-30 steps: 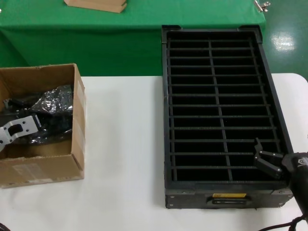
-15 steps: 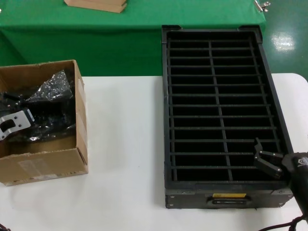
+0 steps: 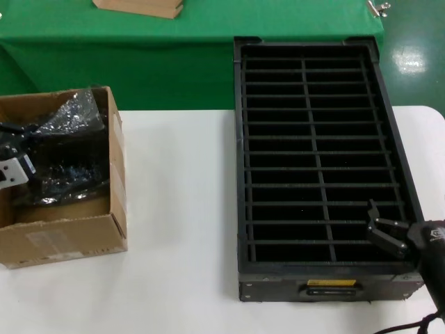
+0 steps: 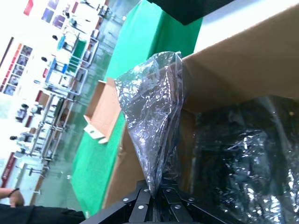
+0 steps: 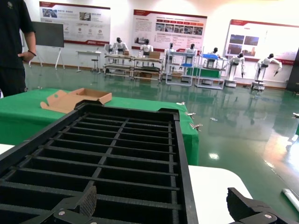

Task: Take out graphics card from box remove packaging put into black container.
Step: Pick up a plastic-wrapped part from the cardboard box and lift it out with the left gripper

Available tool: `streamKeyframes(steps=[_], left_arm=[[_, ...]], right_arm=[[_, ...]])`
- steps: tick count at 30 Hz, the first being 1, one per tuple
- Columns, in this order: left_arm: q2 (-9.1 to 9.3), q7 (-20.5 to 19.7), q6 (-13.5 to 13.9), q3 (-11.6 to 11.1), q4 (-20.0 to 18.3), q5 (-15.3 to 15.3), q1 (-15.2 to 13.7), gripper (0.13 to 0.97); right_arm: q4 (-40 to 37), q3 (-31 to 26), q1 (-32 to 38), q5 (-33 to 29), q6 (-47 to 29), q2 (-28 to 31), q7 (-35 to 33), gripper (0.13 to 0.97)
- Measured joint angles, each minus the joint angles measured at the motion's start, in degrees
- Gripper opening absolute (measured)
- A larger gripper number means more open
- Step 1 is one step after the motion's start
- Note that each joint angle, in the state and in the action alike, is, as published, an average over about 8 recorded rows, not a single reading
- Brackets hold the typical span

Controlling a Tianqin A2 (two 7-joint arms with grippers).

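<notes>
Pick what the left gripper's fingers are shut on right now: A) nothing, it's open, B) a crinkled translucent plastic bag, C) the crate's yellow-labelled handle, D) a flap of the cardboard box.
B: in the left wrist view the left gripper has its fingers pinched on the lower end of the crinkled translucent bag, which rises above the box.

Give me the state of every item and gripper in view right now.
Cardboard box: open-topped, on the white table, holds dark crinkled bags.
Translucent bag: pinched at one end, standing above the box.
Left gripper: shut on the translucent bag.
Black crate: slots look empty.
Right gripper: open, over the crate's front right corner.
</notes>
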Motion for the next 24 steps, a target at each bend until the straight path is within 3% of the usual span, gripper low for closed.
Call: streamKeyframes(steps=[15, 24], left_arm=[[-6.1, -22.05, -0.75, 3.98, -29.72, 4.13, 15.92, 0.144], [-10.1, -29.85, -0.02, 3.58, -41.42, 4.35, 22.9, 0.144]], right_arm=[[0.0, 0.0, 0.0, 0.0, 0.0, 0.0, 0.0, 0.966], [0.0, 0.0, 0.0, 0.0, 0.0, 0.0, 0.0, 0.966]])
